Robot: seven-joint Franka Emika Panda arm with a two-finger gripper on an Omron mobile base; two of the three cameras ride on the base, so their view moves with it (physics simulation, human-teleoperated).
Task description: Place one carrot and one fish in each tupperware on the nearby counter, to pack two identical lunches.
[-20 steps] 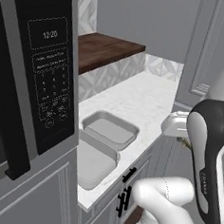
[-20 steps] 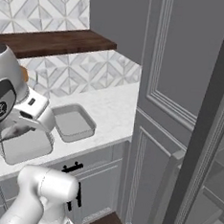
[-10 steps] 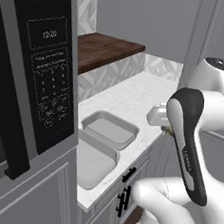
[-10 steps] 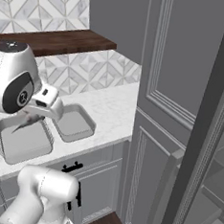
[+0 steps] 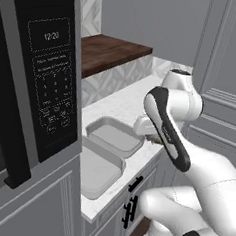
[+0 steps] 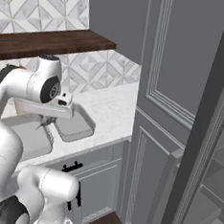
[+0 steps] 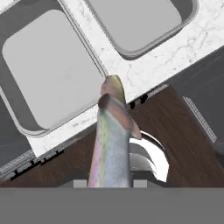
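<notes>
- The robot's arm has swung in toward the counter (image 5: 122, 104) over the last second. A moment ago the hand was off to the side, away from the trays. Now it hangs near the counter's front edge.
- The gripper (image 7: 114, 181) is clamped on a fish (image 7: 112, 140). From the hand's own camera, the fish sticks out long and silvery, with a pinkish tip pointing toward the trays.
- In the left camera, a little bit of the fish (image 5: 156, 139) peeks out under the hand, just beside the far tray (image 5: 114, 136).
- There are two grey tupperware trays side by side on the white counter. From the hand's camera, one tray (image 7: 43, 65) is big in the picture and the other tray (image 7: 140, 24) is at the top.
- Both trays look bare inside from what I can see. No carrot and no fish lie in them yet.
- The fish's tip is over the counter's edge, between the two trays, not over either one.
- So I think the packing has only just begun. The fish looks ready to go into a tray, but I cannot tell which one the robot will pick.
- The near tray (image 5: 98, 169) sits close to the microwave (image 5: 42, 84), so the arm has less room on that side.
</notes>
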